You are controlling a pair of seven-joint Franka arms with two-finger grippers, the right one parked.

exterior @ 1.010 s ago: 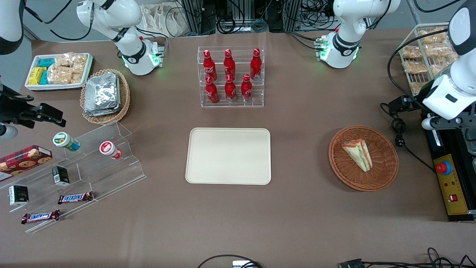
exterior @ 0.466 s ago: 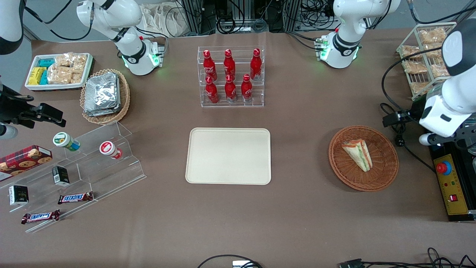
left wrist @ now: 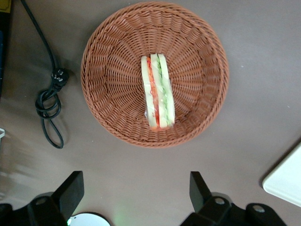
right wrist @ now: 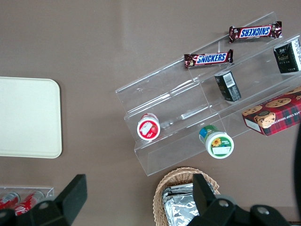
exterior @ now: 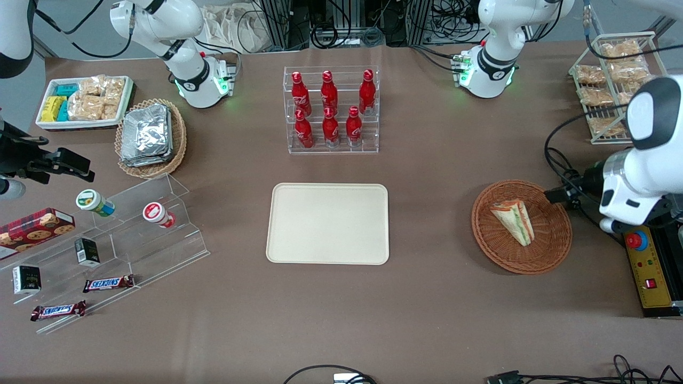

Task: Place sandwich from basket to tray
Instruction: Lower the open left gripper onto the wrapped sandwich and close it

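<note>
The sandwich (exterior: 514, 220) (left wrist: 157, 92), a pale wedge with green and orange-red stripes, lies in the round reddish-brown wicker basket (exterior: 555, 250) (left wrist: 101, 47). The cream tray (exterior: 328, 224) sits flat at the table's middle, and its corner (left wrist: 287, 181) shows in the left wrist view. My left gripper (left wrist: 135, 186) hangs open over bare table just outside the basket's rim, on the side toward the working arm's end. Nothing is between its black fingers (left wrist: 70, 188). In the front view the fingers poke out from under the white wrist (exterior: 635, 186).
A coiled black cable with a plug (left wrist: 49, 101) lies on the table beside the basket. A yellow control box with a red button (exterior: 635, 240) sits near the arm. A wire rack of snack bags (exterior: 613, 80) and a stand of red bottles (exterior: 331, 109) are farther from the camera.
The left arm has swung nearer to the front camera and closer to the basket. The sandwich, basket and tray have not moved.
</note>
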